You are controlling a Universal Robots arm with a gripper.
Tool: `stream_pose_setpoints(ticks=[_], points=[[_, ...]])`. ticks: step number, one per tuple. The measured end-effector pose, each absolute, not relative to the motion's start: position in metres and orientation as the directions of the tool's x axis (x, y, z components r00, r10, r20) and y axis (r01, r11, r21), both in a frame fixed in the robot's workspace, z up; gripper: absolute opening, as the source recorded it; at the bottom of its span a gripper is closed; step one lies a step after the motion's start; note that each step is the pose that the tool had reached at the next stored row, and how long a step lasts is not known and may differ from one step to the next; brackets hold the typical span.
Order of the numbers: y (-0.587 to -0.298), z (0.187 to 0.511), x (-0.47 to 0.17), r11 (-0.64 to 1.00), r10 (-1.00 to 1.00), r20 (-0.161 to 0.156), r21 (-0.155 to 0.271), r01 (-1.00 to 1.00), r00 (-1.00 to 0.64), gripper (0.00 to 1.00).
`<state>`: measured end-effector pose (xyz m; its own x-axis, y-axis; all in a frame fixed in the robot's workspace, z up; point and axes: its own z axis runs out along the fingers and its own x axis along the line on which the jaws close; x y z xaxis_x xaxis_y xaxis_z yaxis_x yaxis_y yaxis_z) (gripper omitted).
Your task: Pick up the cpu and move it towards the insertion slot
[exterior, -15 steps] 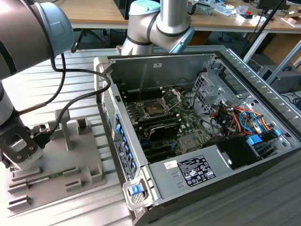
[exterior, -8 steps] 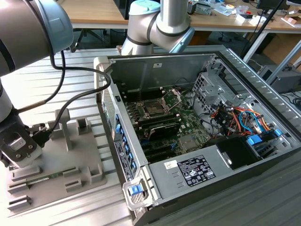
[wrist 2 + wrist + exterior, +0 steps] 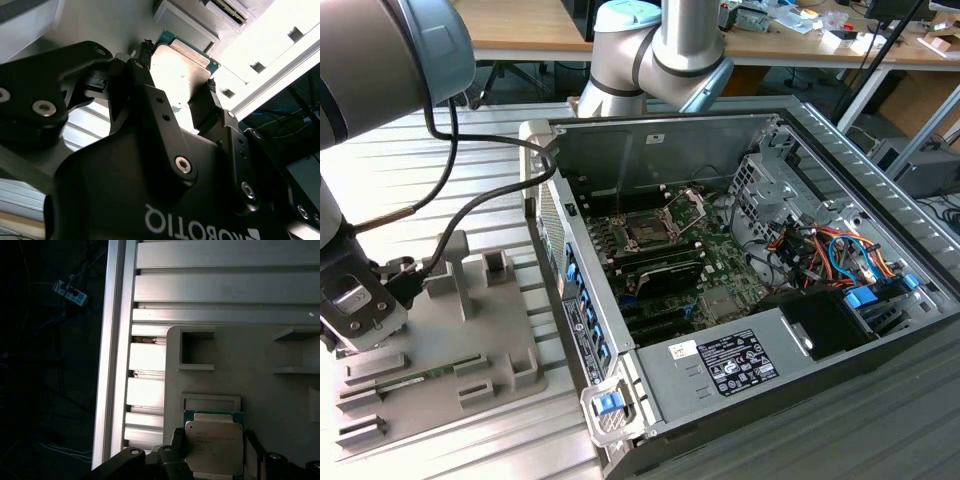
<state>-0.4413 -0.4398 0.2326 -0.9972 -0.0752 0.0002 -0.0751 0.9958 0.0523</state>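
Observation:
The cpu (image 3: 181,70), a flat square chip with a pale metal top and green rim, sits between the black fingers (image 3: 145,80) of my gripper (image 3: 177,87). In the first wrist view the cpu (image 3: 215,445) is flanked on both edges by the fingertips, with my gripper (image 3: 214,441) shut on it just over the grey fixture plate (image 3: 250,355). I cannot tell whether the chip still rests on the plate. In the exterior view my gripper (image 3: 350,335) is at the far left over the fixture plate (image 3: 470,340). The insertion slot (image 3: 646,228) lies inside the open computer case, well to the exterior view's right.
The open computer case (image 3: 740,290) has a tall side wall (image 3: 575,290) between the fixture plate and the motherboard. Raised grey blocks (image 3: 495,265) stand on the plate. Cables (image 3: 470,200) hang from the arm. A slatted aluminium table (image 3: 210,290) lies under everything.

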Motion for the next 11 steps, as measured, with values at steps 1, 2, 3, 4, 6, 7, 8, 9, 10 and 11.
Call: stream_pose_setpoints(ticks=[1,2,3,4,6,7,8,9,10,11], points=[[-0.4398,0.2332,-0.4413,0.996,-0.075,0.000,0.052,-0.075,-0.997,0.55],[-0.4398,0.2338,-0.4413,0.996,-0.075,0.000,0.052,-0.075,-0.997,0.55],[-0.4398,0.2344,-0.4413,0.996,-0.075,0.000,0.052,-0.075,-0.997,0.55],[-0.4398,0.2355,-0.4413,0.996,-0.075,0.000,0.052,-0.075,-0.997,0.55],[-0.4398,0.2385,-0.4413,0.996,-0.075,0.000,0.052,-0.075,-0.997,0.55],[-0.4398,0.2395,-0.4413,0.996,-0.075,0.000,0.052,-0.075,-0.997,0.55],[-0.4398,0.2400,-0.4413,0.996,-0.075,0.000,0.053,-0.075,-0.997,0.55],[-0.4398,0.2407,-0.4413,0.996,-0.075,0.000,0.053,-0.075,-0.997,0.55],[-0.4398,0.2417,-0.4413,0.996,-0.075,0.000,0.053,-0.075,-0.997,0.55],[-0.4398,0.2427,-0.4413,0.996,-0.075,0.000,0.053,-0.075,-0.997,0.55]])
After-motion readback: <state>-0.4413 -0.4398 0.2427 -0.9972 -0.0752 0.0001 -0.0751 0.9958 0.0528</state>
